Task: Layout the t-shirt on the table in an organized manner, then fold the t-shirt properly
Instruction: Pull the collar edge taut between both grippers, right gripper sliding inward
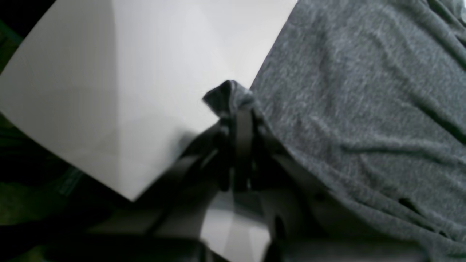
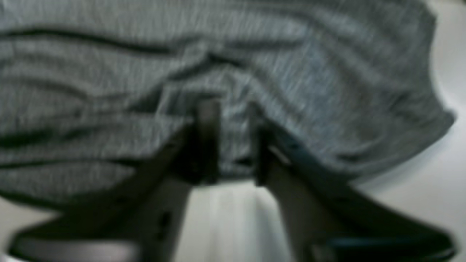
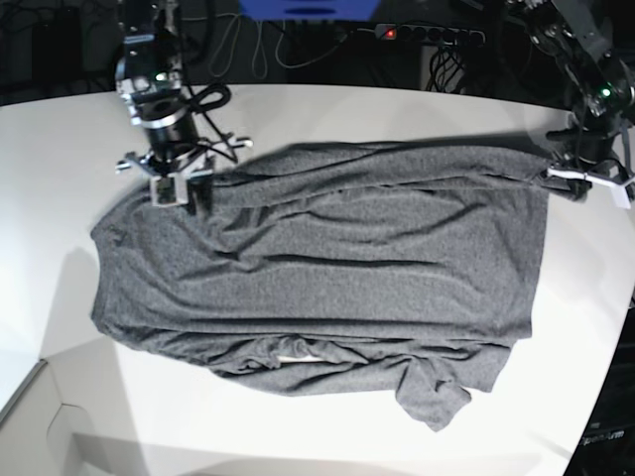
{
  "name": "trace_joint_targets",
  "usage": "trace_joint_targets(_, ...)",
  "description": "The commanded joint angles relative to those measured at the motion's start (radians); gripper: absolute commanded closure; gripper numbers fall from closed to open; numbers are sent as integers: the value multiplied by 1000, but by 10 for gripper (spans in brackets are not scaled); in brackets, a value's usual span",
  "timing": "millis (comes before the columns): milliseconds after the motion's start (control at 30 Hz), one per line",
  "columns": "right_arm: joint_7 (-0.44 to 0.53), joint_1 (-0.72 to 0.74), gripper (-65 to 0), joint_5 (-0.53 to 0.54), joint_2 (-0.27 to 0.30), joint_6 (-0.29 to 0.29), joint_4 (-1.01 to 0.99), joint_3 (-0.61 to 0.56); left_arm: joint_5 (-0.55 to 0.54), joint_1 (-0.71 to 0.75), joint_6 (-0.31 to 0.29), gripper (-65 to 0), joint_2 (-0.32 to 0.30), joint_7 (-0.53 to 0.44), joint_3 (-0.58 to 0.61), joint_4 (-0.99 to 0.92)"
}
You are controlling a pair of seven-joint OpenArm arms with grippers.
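Left gripper (image 1: 233,109) clamped on t-shirt (image 3: 327,278) corner, high over table (image 3: 298,426)

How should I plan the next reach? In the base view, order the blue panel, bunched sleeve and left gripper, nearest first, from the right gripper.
From the right gripper:
1. Blue panel, beyond the far edge.
2. Bunched sleeve, shirt's near edge.
3. Left gripper, shirt's opposite end.

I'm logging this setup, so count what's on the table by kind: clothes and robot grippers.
Clothes: 1, the grey t-shirt
Robot grippers: 2, the left gripper and the right gripper
Total: 3, all on or over the white table
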Motion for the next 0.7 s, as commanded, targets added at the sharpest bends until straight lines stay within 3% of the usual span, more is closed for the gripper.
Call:
trace_joint_targets(0,27,-7,-225,4,2,-4,10,-4,-3,-2,-1,0,-9,-22,-3,16)
trace_joint_targets(100,27,-19,-344,4,4,-4,9,-27,-3,-2,-1,0,-9,-22,-3,16)
trace_joint_targets(167,27,-30,-381,4,4,-4,10,-34,-3,-2,-1,0,-9,-22,-3,16)
trace_joint_targets(667,27,41,-385,4,5,-4,-62,-67,-3,-4,-1,0,-9,-22,-3,15)
